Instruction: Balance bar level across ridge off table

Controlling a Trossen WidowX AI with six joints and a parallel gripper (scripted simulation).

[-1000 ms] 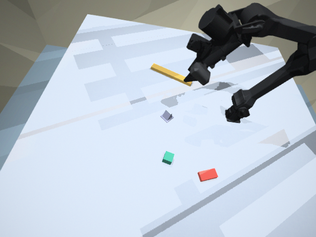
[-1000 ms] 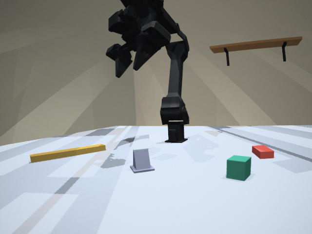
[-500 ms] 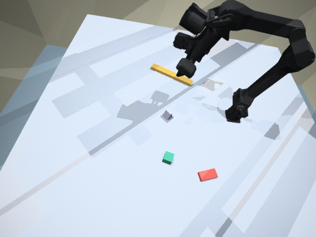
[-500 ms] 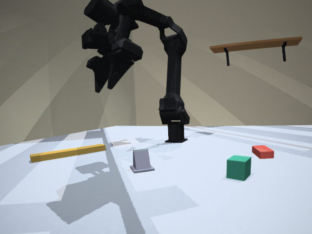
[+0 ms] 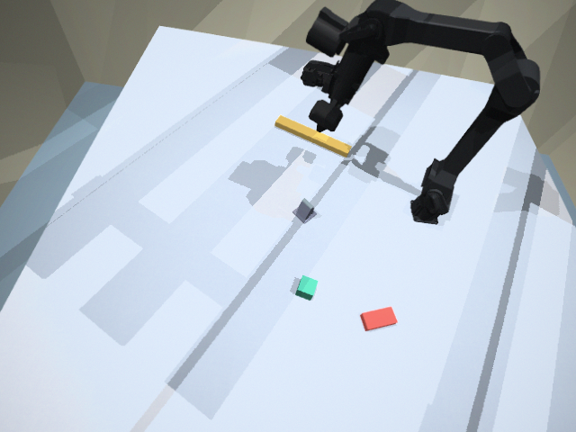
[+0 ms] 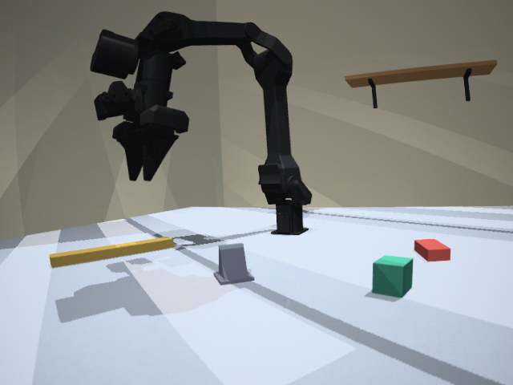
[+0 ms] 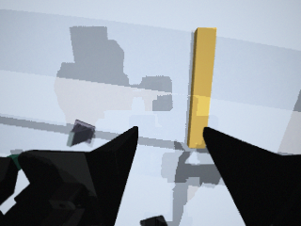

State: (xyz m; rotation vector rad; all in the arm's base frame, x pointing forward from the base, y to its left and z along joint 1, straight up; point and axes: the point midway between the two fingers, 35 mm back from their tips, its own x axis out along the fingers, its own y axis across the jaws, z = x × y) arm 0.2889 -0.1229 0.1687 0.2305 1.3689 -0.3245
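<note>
A long yellow bar (image 5: 312, 135) (image 6: 111, 251) (image 7: 202, 89) lies flat on the table. A small grey ridge (image 5: 305, 211) (image 6: 233, 263) (image 7: 83, 133) on a square foot stands on the table apart from the bar, with nothing on it. My gripper (image 6: 139, 180) (image 7: 170, 130) is open and empty, pointing down high above the table near the bar. In the wrist view the bar's near end shows between the fingertips, close to the right one. In the top view the fingertips overlap the bar's middle and their gap is hidden.
A green cube (image 5: 306, 287) (image 6: 392, 276) stands on the table on the other side of the ridge from the bar. A flat red block (image 5: 379, 319) (image 6: 432, 249) lies beyond the cube. A brown shelf (image 6: 422, 73) hangs on the wall behind.
</note>
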